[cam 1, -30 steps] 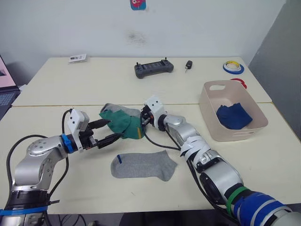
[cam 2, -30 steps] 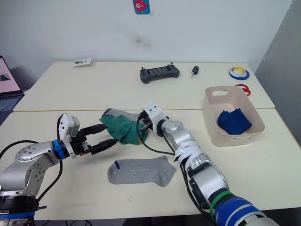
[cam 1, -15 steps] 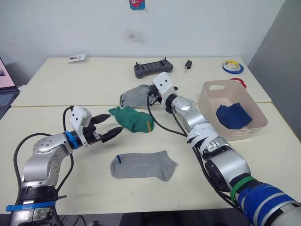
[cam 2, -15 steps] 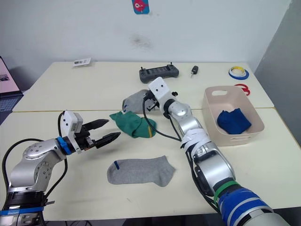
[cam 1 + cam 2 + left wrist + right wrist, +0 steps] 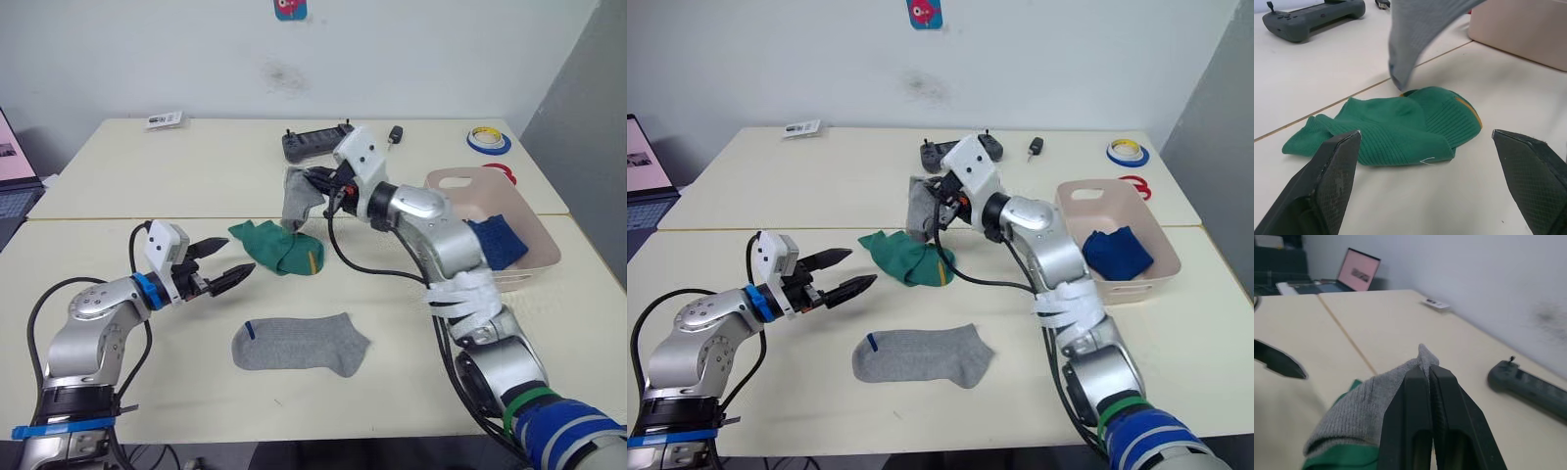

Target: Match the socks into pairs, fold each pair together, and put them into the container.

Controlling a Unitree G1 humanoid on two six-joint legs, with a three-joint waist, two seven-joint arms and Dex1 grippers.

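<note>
Nothing here can actually be read. The small card [image 5: 162, 120] at the far left corner of the table [image 5: 196, 166] carries dark print, and the pink laptop screen [image 5: 1358, 273] off to the left shows a dark line of what may be text (both too small and blurred to make out). The red and blue sticker [image 5: 288, 9] on the wall bears a picture, not letters that I can tell, and the dark controller [image 5: 315, 144] shows no legible marking.
</note>
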